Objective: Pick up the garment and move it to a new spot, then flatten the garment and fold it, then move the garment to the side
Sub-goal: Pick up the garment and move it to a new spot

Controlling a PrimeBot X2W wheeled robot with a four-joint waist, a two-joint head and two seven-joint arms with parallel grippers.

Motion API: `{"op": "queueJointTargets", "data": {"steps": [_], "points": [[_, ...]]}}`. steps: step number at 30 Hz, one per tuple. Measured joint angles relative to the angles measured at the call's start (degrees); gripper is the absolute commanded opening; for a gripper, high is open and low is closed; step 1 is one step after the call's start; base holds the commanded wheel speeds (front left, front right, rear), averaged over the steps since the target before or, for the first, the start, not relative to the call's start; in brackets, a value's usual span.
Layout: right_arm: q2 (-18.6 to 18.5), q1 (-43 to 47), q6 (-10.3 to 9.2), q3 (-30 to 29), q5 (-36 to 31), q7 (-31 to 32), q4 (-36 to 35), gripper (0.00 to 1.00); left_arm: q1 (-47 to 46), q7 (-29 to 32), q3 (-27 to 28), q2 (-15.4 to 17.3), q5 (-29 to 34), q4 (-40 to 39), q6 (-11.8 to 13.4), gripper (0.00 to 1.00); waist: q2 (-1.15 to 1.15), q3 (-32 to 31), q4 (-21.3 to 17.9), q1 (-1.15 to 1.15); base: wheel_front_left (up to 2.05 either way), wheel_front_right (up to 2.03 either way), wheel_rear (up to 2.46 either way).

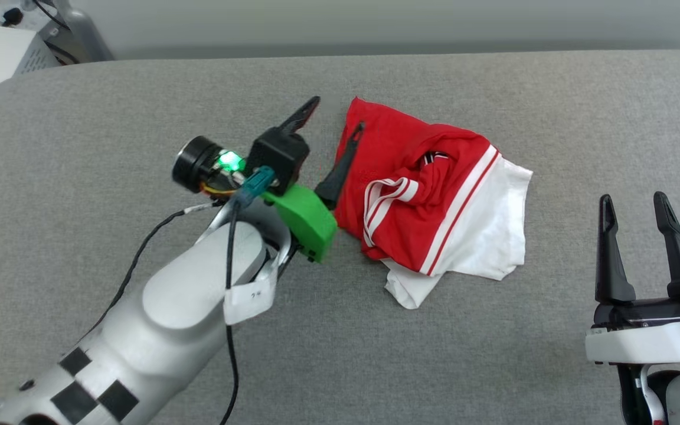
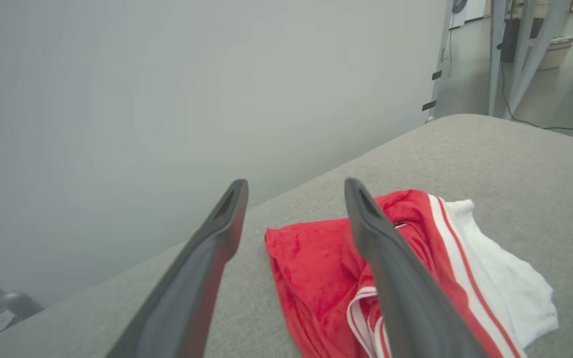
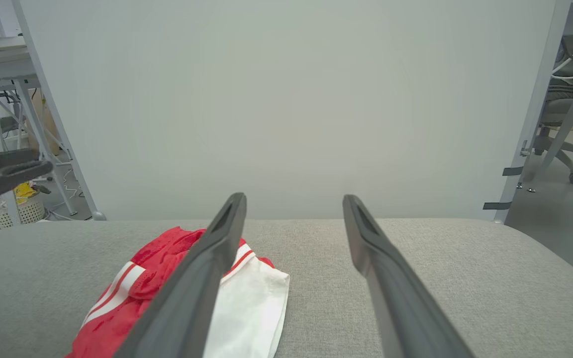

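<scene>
Left pincer [image 1: 339,113] spread wide, empty, one finger over the crumpled shirt's [image 1: 411,236] red edge, maybe touching, hard to say. Shirt lies mid-table [image 1: 139,94], folds hiding its front. Right pincer [image 1: 633,200] also splayed, empty, well apart, wrist cut off.

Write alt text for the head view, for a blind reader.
A crumpled red T-shirt with white sleeves lies bunched on a grey padded surface. The left gripper stands open at the shirt's left edge, one finger over the red cloth. The right gripper is open at the lower right, apart from the shirt.
</scene>
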Motion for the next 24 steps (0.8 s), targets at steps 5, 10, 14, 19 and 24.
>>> {"op": "queueJointTargets", "data": {"steps": [5, 10, 14, 19, 24], "points": [[0.0, 1.2, 0.00, 0.0, 0.0, 0.0, 0.4, 1.00, 10.6, 0.0, 10.2, 2.9, 5.4, -7.4, 4.5, 1.00, 0.00, -2.2, 1.3, 0.00, 0.00, 0.00, 0.00], [0.0, 3.0, 0.00, 0.0, 0.0, 0.0, 0.9, 1.00, 20.3, 0.0, 19.8, 3.2, 9.4, -12.3, 6.6, 1.00, 0.00, -4.2, 2.2, 0.00, 0.00, 0.00, 0.00], [0.0, 3.9, 0.00, 0.1, -0.1, 0.0, 1.5, 1.00, 28.0, 0.0, 26.7, 2.9, 12.5, -14.7, 6.9, 1.00, 0.00, -5.9, 2.8, 0.00, 0.00, 0.00, 0.00], [0.0, 4.8, 0.00, 0.1, -0.2, 0.0, 1.9, 1.00, 36.2, 0.0, 34.1, 1.0, 15.9, -16.6, 6.4, 1.00, 0.00, -7.6, 3.4, 0.00, 0.00, 0.00, 0.00], [0.0, 5.8, 0.00, 0.4, -0.6, 0.0, 3.0, 1.00, 42.4, 0.0, 39.7, -2.2, 19.1, -18.1, 3.7, 1.00, 0.00, -9.1, 3.7, 0.00, 0.00, 0.00, 0.00]]}}
